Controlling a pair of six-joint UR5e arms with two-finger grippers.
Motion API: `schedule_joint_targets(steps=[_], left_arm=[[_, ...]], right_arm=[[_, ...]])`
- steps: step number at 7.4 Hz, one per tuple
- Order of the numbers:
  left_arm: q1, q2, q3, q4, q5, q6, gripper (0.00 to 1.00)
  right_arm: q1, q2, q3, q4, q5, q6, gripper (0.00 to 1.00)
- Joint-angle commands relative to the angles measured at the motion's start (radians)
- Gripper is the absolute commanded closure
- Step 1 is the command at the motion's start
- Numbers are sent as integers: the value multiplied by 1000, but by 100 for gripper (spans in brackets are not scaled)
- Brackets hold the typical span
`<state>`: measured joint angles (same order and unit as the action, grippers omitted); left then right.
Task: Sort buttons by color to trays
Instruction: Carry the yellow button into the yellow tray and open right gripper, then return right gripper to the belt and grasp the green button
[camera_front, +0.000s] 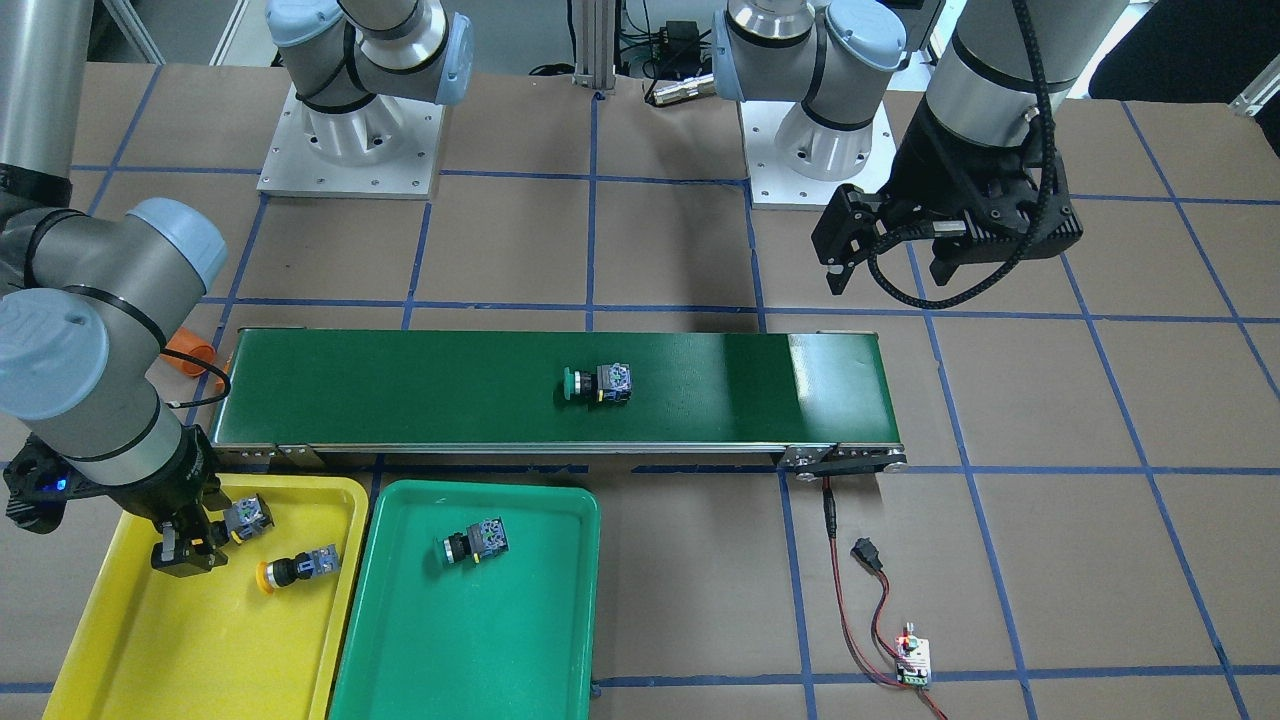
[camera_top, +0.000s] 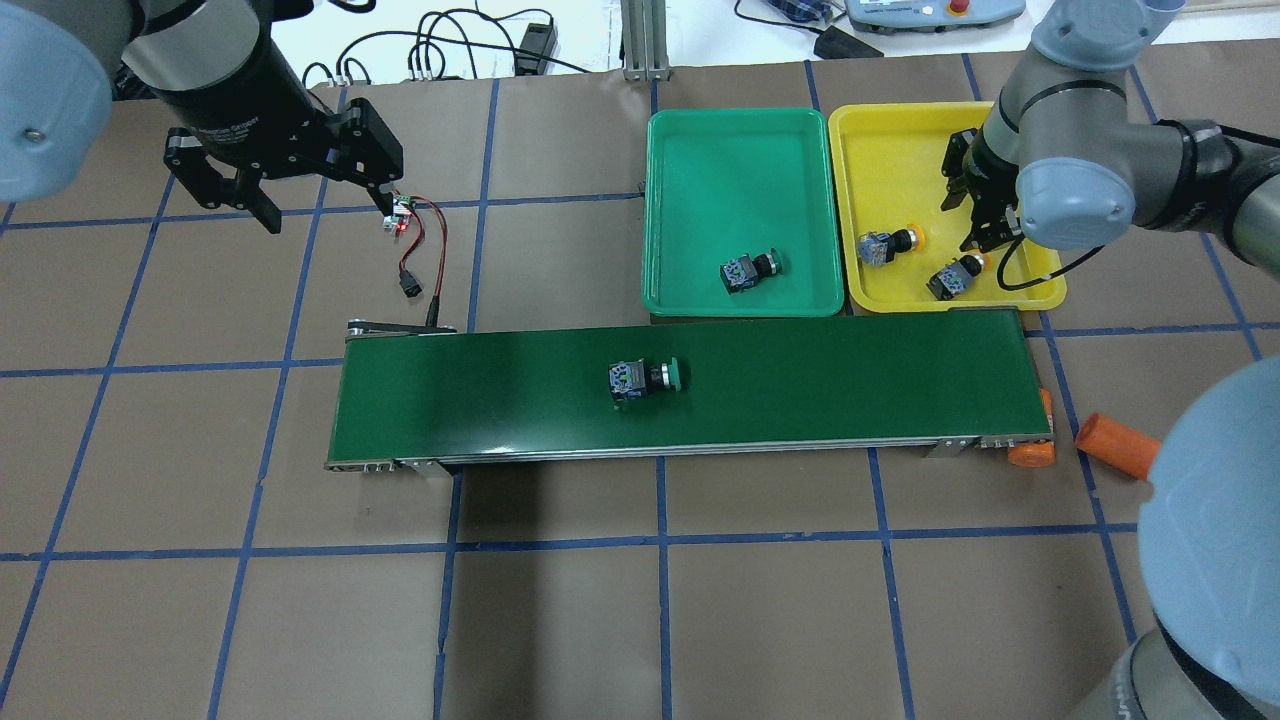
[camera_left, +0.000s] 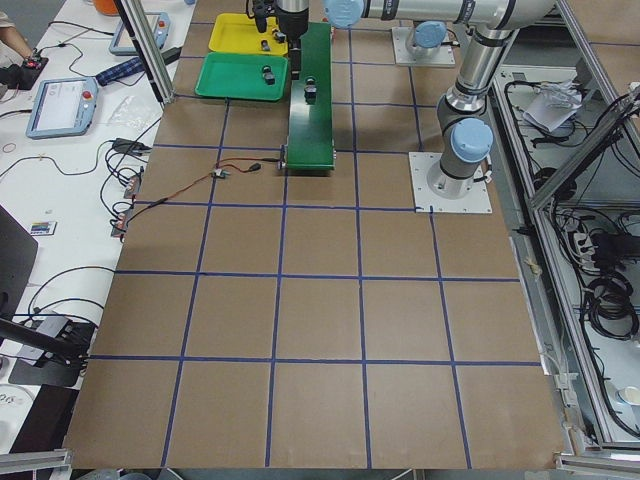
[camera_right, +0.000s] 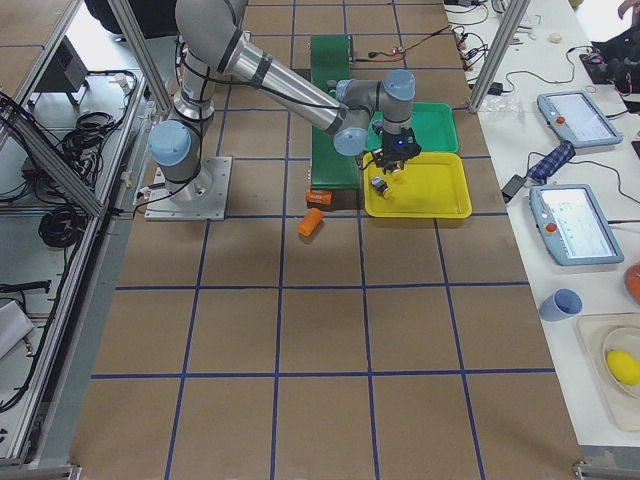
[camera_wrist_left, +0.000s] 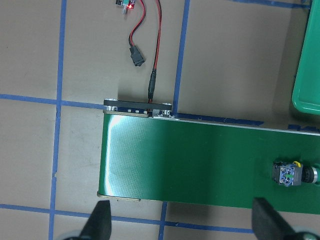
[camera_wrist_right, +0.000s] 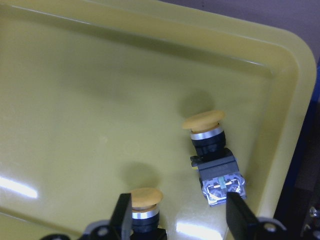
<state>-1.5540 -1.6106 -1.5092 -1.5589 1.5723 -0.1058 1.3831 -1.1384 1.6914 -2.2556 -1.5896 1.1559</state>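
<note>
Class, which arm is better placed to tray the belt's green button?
Probably right: the right gripper, open in the yellow tray, is beside the green tray; the left gripper hovers beyond the belt's end.

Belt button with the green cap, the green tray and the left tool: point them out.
green button (camera_front: 598, 385), front-facing view, middle of its body.
green tray (camera_top: 740, 170), overhead view, bare floor.
left tool (camera_top: 330, 214), overhead view, midway between its fingertips.

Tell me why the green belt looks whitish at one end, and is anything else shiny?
That's light glare: in the left wrist view the conveyor belt shines pale at its end by the cable, and the front-facing view shows that sheen too. In the right wrist view the yellow tray has white reflections and the yellow buttons throw soft shadows.
</note>
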Motion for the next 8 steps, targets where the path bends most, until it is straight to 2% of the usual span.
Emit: schedule_joint_targets(steps=[1, 2, 4, 6, 7, 8], left_arm=[[0, 0, 1, 0, 0, 0, 0], [0, 1, 1, 0, 0, 0, 0], [0, 6, -3, 0, 0, 0, 0], [0, 0, 0, -1, -2, -8, 0], [0, 3, 1, -1, -3, -11, 0], [0, 0, 1, -1, -5, -11, 0]], right_arm=[[10, -53, 10, 34, 0, 17, 0], [45, -104, 10, 121, 0, 46, 0], [199, -193, 11, 223, -1, 215, 0], [369, -228, 19, 235, -9, 466, 0], [443, -224, 40, 232, -15, 511, 0], [468, -219, 68, 223, -15, 577, 0]])
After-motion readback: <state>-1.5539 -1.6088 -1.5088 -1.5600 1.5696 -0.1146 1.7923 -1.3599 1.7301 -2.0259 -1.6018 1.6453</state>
